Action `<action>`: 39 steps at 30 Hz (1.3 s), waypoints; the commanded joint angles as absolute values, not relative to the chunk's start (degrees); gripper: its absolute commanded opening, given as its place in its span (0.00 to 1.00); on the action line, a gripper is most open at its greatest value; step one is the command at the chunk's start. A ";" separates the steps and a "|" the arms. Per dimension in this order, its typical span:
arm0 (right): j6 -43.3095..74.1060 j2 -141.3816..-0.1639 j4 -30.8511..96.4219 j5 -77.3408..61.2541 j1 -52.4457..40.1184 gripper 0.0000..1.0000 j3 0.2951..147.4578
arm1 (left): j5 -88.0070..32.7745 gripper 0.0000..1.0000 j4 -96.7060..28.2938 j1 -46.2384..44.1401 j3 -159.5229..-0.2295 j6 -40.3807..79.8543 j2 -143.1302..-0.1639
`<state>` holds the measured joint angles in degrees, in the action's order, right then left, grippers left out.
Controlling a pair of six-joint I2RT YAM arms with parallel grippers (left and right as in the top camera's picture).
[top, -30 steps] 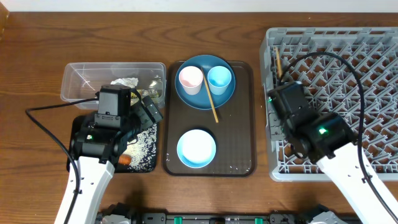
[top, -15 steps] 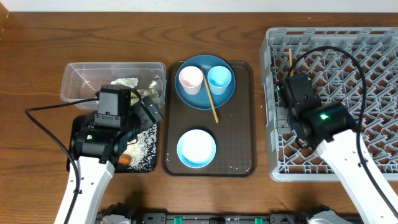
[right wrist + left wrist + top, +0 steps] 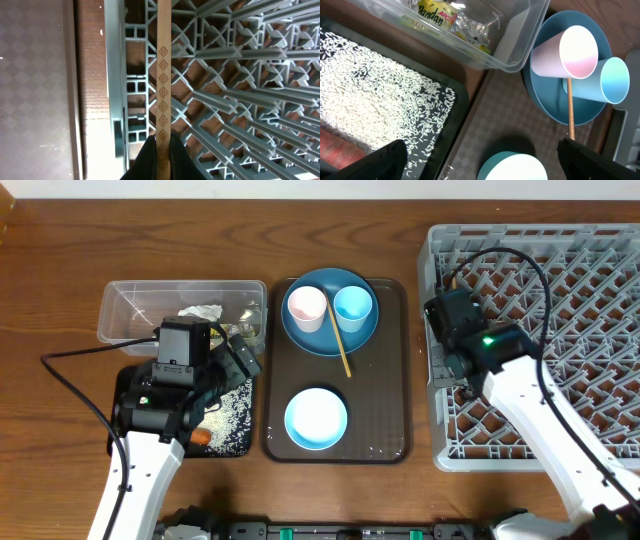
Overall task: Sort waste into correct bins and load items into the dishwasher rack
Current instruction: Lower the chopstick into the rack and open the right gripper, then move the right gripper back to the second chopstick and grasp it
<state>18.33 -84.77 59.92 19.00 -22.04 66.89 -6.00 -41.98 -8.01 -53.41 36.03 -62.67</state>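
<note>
The right end effector (image 3: 161, 150) is clamped on one chopstick (image 3: 163, 75); its two fingers press the wood from both sides near the lower end. The stick points forward along the left wall of the rack (image 3: 114, 60), above the first row of cells. From these views I cannot tell if its far tip touches the lattice.

The left end effector (image 3: 232, 363) has its fingers wide apart and holds nothing. It hangs over the black tray (image 3: 451, 120), where the rice (image 3: 370, 90) and the carrot (image 3: 200, 437) are. The napkin (image 3: 200, 311) and the wrapper (image 3: 437, 17) are in the tub (image 3: 125, 305).

The step in hand, I judge, is to put this chopstick in the rack. To do it well, the stick should go a little more to the inside, away from the wall, so that it cannot fall outside on the worktop. It is thin and the cells are open, so it is better to lay it flat and low across several ribs, and only then to part the fingers. A release from high up may let it bounce or slip through.

Much is left to do. The second chopstick (image 3: 342, 345) lies across the plate (image 3: 310, 338) between the pink cup (image 3: 306, 307) and the blue cup (image 3: 352, 306). The bowl (image 3: 316, 418) stands on the brown tray (image 3: 385, 410).
</note>
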 commanded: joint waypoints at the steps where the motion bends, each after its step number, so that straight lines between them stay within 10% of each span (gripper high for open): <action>1: 17.52 -86.21 59.35 19.49 -21.32 0.01 66.63 | -5.48 0.98 -42.00 -7.79 -54.24 35.86 -62.85; 27: 17.56 -88.66 65.67 19.35 -21.28 0.26 72.25 | -5.48 0.98 -42.00 -7.79 -54.24 35.86 -62.85; 39: 19.70 -84.47 65.25 -1.37 -21.45 0.38 83.64 | -5.48 0.98 -42.00 -7.79 -54.24 35.86 -62.85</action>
